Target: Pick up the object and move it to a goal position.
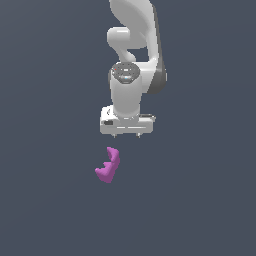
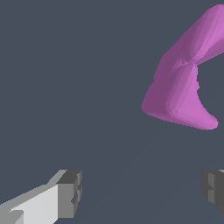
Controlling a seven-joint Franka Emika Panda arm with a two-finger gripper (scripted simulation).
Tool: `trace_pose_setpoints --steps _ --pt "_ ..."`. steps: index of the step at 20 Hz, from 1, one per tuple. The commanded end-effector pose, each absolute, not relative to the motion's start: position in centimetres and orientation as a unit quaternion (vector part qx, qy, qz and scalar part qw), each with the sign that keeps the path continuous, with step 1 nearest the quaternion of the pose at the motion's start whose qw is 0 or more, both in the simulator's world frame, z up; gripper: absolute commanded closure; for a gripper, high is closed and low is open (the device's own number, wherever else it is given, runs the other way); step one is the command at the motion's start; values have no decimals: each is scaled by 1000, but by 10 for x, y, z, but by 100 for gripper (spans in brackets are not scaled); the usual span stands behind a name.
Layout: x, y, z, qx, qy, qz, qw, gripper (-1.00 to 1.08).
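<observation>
The object [image 1: 108,165] is a small magenta-purple chunky block with a notched side, lying on the dark grey floor in front of the arm. My white gripper [image 1: 127,135] hovers above and slightly to the exterior view's right of it, fingers pointing down. In the wrist view the object [image 2: 183,83] fills one side of the picture, outside the gap between the fingers. My gripper [image 2: 142,192] stands open, the two grey fingertips [image 2: 70,192] wide apart with nothing between them.
Only the flat dark grey floor [image 1: 50,200] surrounds the object. The white arm [image 1: 132,45] rises behind the gripper.
</observation>
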State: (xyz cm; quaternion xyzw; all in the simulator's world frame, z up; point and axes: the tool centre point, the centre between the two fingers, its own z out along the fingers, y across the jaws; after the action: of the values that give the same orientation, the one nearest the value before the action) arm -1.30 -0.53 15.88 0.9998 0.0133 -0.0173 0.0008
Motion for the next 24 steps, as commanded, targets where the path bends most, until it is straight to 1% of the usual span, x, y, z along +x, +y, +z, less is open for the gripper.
trace_pose_setpoints --steps 1,11,17,24 --pt "-13 -5 159 1000 13 -17 1 -92" --pt "-7 27 175 999 32 -2 0 -92" --pt "-3 22 173 1000 23 -3 0 -92" --pt "15 2 169 1000 -19 -3 -2 -92"
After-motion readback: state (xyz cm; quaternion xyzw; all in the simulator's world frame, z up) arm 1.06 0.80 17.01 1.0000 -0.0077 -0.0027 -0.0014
